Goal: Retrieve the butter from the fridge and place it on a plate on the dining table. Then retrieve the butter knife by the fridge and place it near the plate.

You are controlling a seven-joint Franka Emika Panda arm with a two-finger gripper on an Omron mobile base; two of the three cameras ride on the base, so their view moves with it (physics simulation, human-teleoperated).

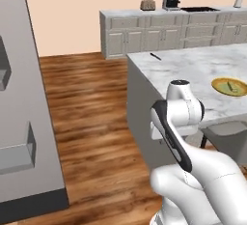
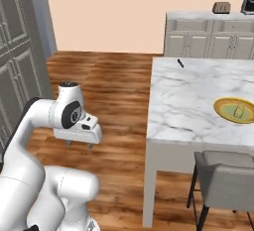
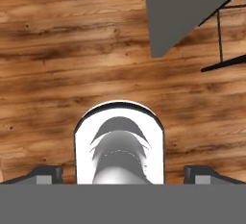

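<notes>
The plate (image 1: 229, 86) (image 2: 235, 110) lies near the right edge of the marble dining table (image 1: 193, 69) (image 2: 188, 101). A small pale stick, the butter (image 2: 239, 111), rests on it. The butter knife (image 1: 155, 56) (image 2: 181, 63), slim and dark, lies at the table's far left corner. My gripper (image 2: 79, 144) (image 3: 126, 175) hangs over the wood floor left of the table, pointing down. It is open, its fingertips (image 3: 45, 174) wide apart with nothing between them. The grey fridge (image 1: 19, 122) stands at the left.
A grey chair (image 2: 225, 180) (image 1: 226, 132) is tucked in at the table's near side; its legs and the table's corner (image 3: 182, 11) are seen from the hand. A beige counter (image 1: 164, 31) with toaster and coffee machine runs along the back wall. Open wood floor (image 1: 91, 113) separates fridge and table.
</notes>
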